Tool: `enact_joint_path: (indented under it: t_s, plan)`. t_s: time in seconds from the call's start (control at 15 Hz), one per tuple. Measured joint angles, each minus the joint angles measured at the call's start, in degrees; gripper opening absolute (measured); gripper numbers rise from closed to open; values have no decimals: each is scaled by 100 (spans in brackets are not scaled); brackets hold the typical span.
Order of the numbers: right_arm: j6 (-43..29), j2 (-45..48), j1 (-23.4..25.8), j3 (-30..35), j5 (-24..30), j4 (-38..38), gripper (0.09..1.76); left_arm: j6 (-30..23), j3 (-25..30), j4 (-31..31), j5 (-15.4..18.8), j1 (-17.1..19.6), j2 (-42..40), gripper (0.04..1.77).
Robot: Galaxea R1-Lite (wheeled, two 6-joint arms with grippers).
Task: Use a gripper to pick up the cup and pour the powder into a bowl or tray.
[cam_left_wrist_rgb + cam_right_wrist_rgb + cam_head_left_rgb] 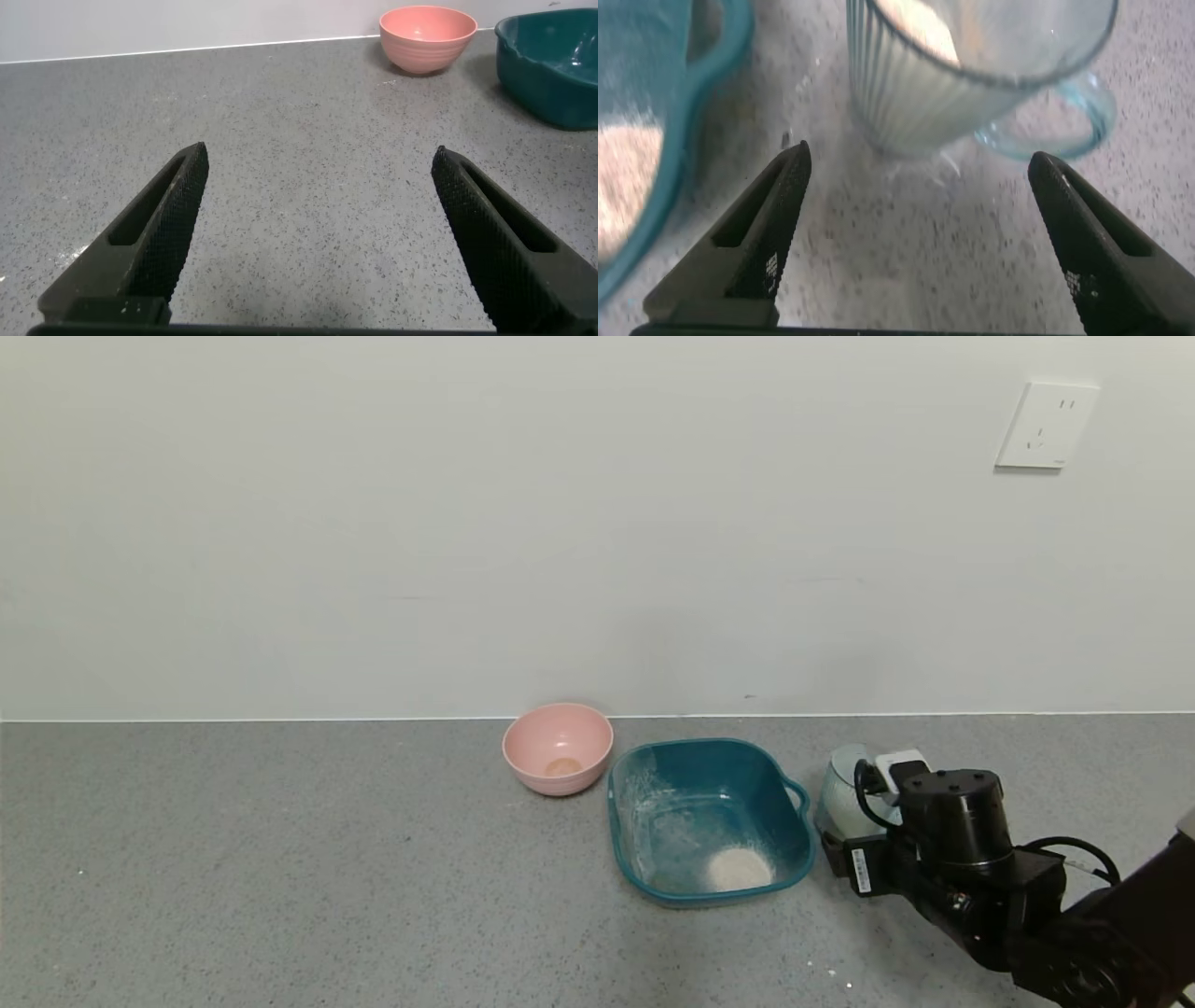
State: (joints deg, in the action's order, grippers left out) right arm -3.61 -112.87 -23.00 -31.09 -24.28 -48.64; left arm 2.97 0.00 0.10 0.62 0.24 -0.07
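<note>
The ribbed pale blue-green cup (843,793) stands upright on the grey counter just right of the teal basin (709,751). In the right wrist view the cup (971,75) holds pale powder (920,28), and its loop handle points away from the basin (701,65). My right gripper (917,159) is open and empty, a short way in front of the cup and not touching it. A mound of powder (739,868) lies in the basin's near corner. My left gripper (320,159) is open and empty over bare counter, out of the head view.
A round pink bowl (558,747) with a beige trace inside stands left of the basin, near the wall; it also shows in the left wrist view (428,37). The wall closes off the back of the counter.
</note>
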Motion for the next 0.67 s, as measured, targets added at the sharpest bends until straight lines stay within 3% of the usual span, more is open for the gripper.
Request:
enact_joint_path:
  t_s: [0.67]
  plan:
    - [-197, 1202, -183, 1309, -24, -1, 170, 0, 0, 0, 0, 0, 0, 172]
